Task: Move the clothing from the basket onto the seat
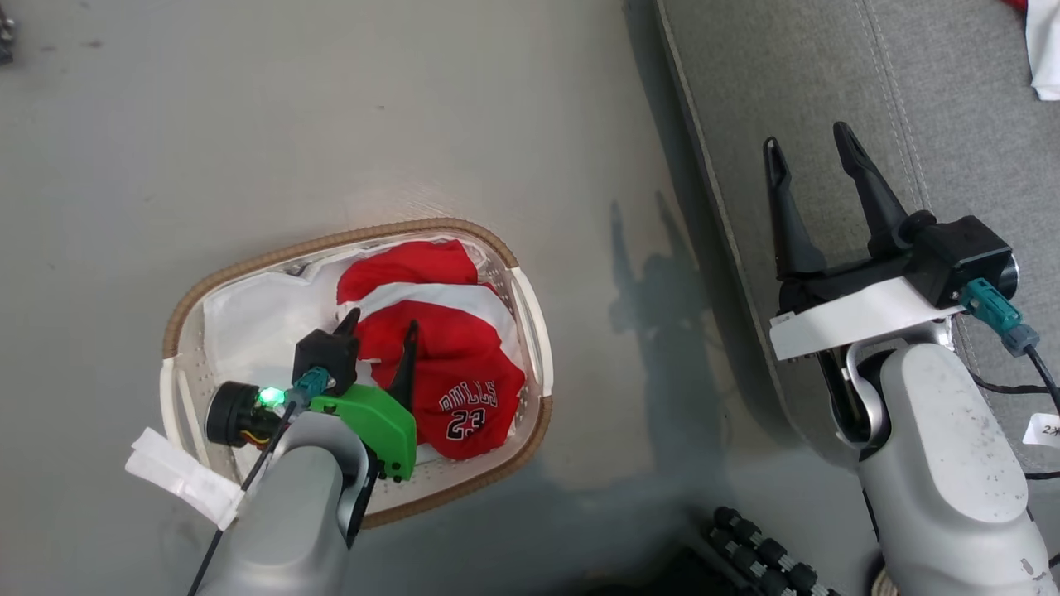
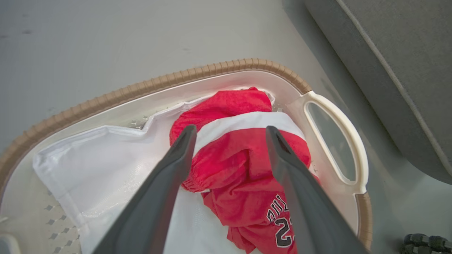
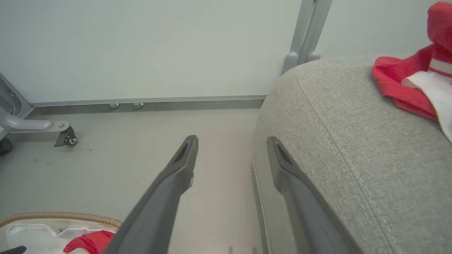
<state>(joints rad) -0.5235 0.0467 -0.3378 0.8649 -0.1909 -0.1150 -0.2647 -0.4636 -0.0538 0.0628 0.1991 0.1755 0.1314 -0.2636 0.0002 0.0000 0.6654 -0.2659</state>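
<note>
Status check, reading the head view left to right.

Left: one oval white perforated plastic laundry basket with a brown woven rim (image 1: 373, 231), standing on the grey floor (image 1: 248, 124). One crumpled white liner sheet (image 1: 248, 323) fills its left half. Its right half holds a heap of red sports clothing with white bands (image 1: 439, 348). The lower part of the heap is a red jersey printed "BULLS 23" (image 1: 468, 410), and above it lies a red bundle crossed by a broad white stripe. I count at least two pieces, but they are tangled and I cannot tell the exact number.

The left jaws are spread wide and empty, hanging over the heap. In the left wrist view the two fingers straddle the red bundle. I cannot tell whether the tips touch cloth.

Middle: a bare strip of floor between basket and sofa, the two well apart.

Right: the right jaws are also spread wide and hold nothing. They are raised over the near edge of the one large grey woven-fabric sofa seat cushion (image 1: 828, 83). At the far right of the cushion lies a red-and-white garment (image 3: 399, 79) — cut off by the frame, so I count at least one piece.

Progress, my judgement: partly done. Some clothing is on the seat, but the heap in the basket — jersey included — is left to move. The left arm looks placed for the next pick.

Counts: basket 1, liner 1, seat 1, arms 2.
</note>
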